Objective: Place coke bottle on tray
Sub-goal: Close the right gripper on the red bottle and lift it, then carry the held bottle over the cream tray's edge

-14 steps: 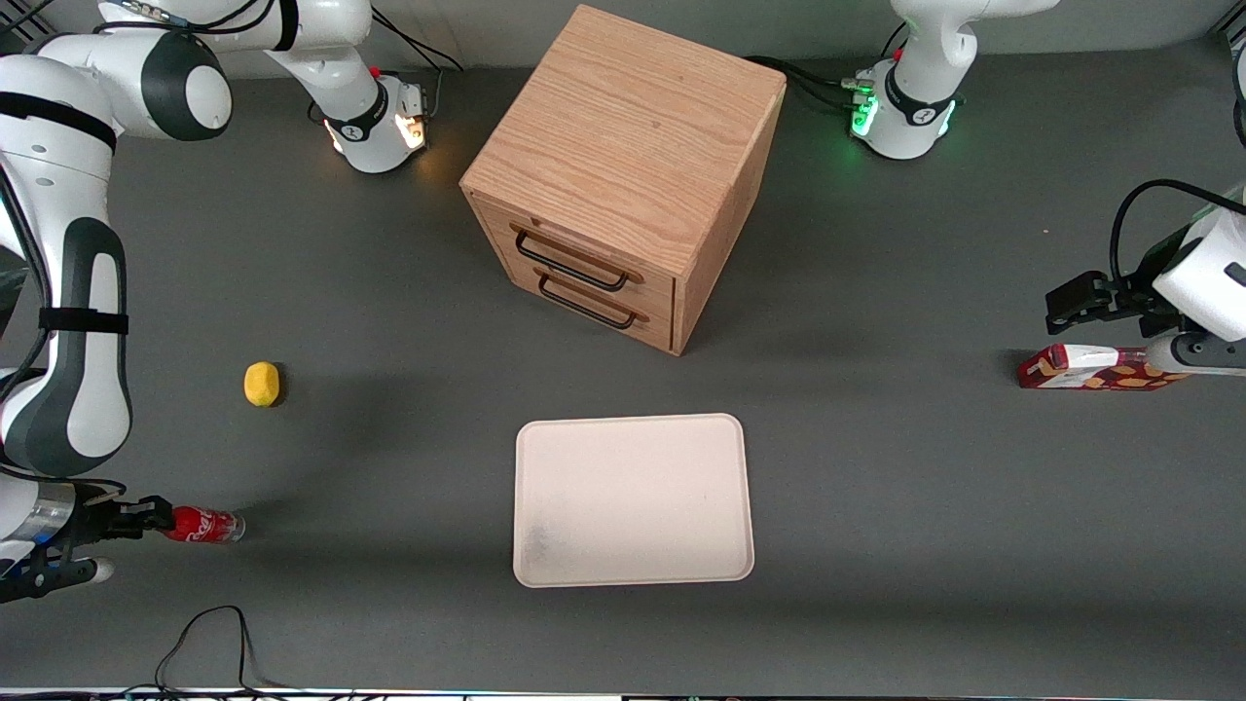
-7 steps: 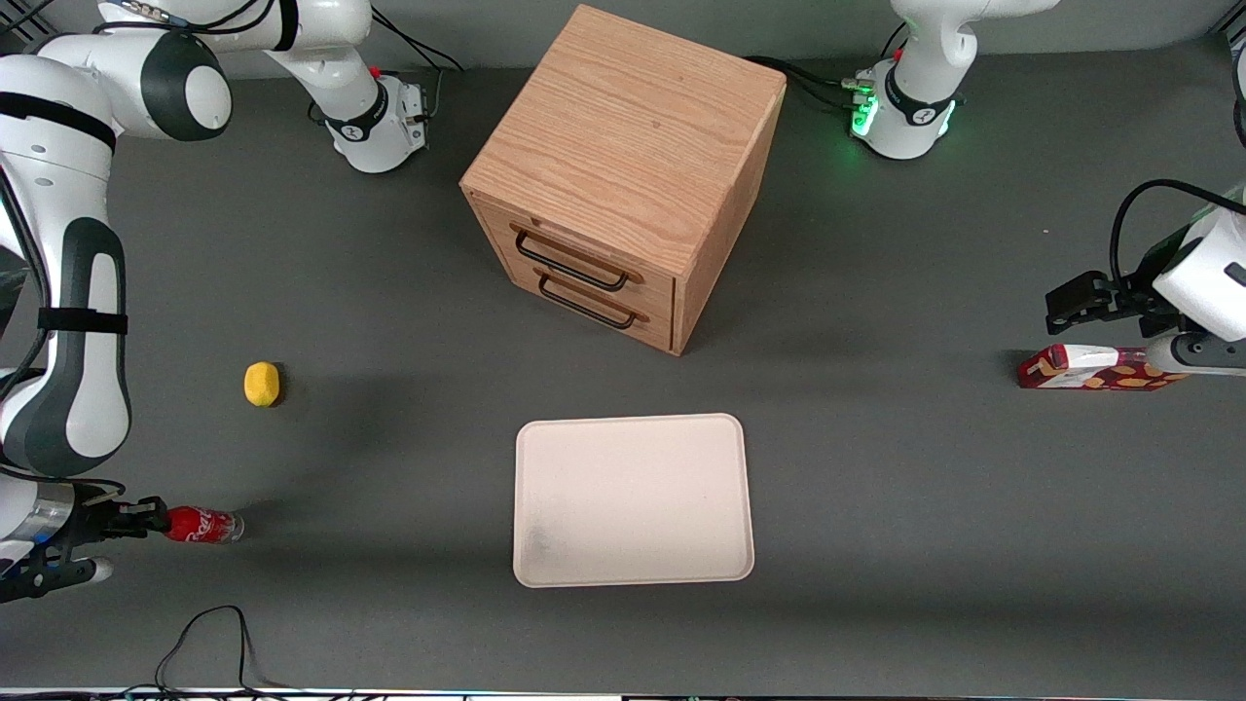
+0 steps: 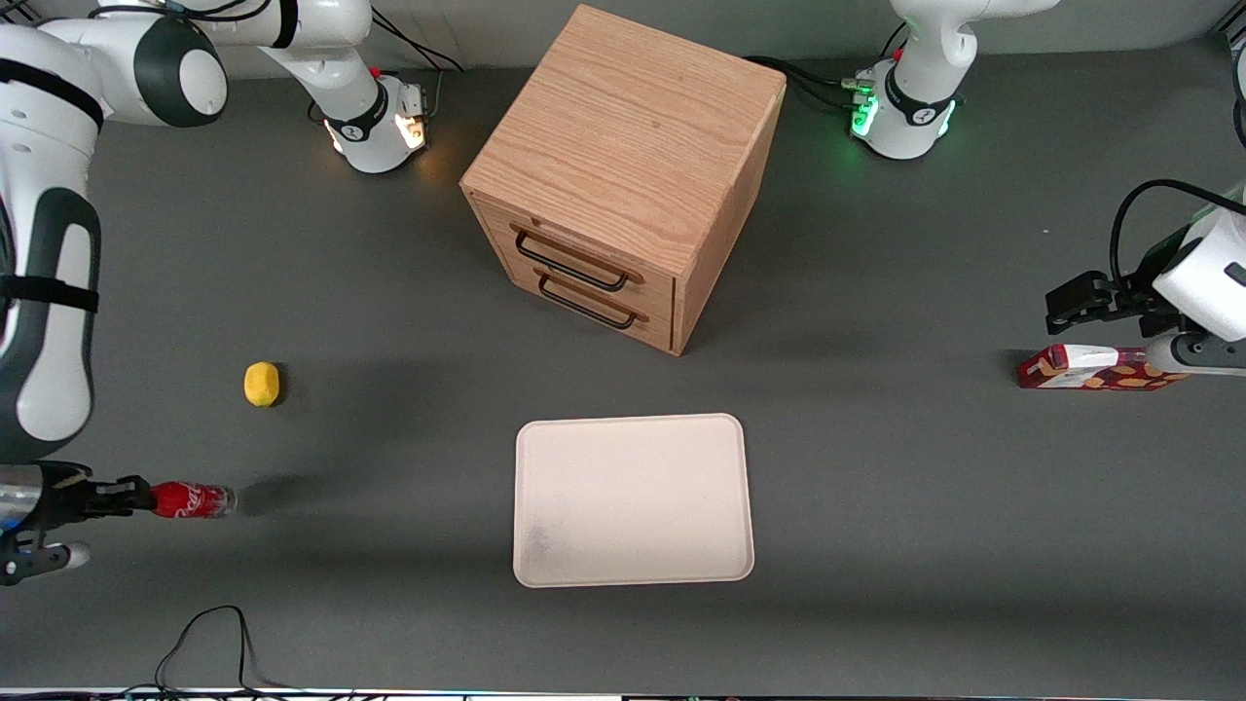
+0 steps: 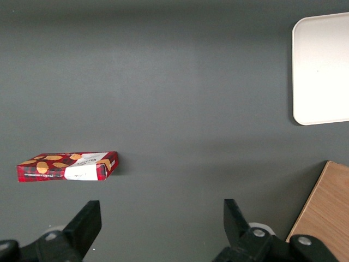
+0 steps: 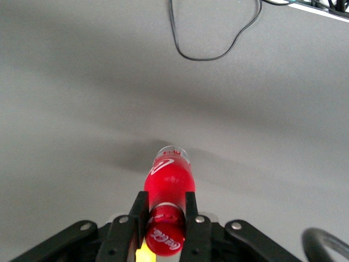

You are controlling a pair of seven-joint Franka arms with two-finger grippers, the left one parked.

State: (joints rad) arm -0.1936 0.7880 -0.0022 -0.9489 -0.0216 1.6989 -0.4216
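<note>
Pick-up done: tool (image 5: pixel 164 218) clamped on the cap end of the coke bottle (image 3: pixel 193 500), which is held horizontally above the worktop (image 3: pixel 876 506). Outstanding: carry toward tray (image 3: pixel 633 500), at the bottle's 3 o'clock in the front view, and release.

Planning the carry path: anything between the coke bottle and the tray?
Nothing: the front view shows bare grey tabletop between the small red-labelled coke bottle, clamped in the end effector, and the cream-white rectangular tray.

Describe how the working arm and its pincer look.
The arm is glossy white with dark grey joint bands and black rings. Its pincer, at the working arm's end of the table, has slim black fingers on a black body with silver screws. A black cable lies nearby.
</note>
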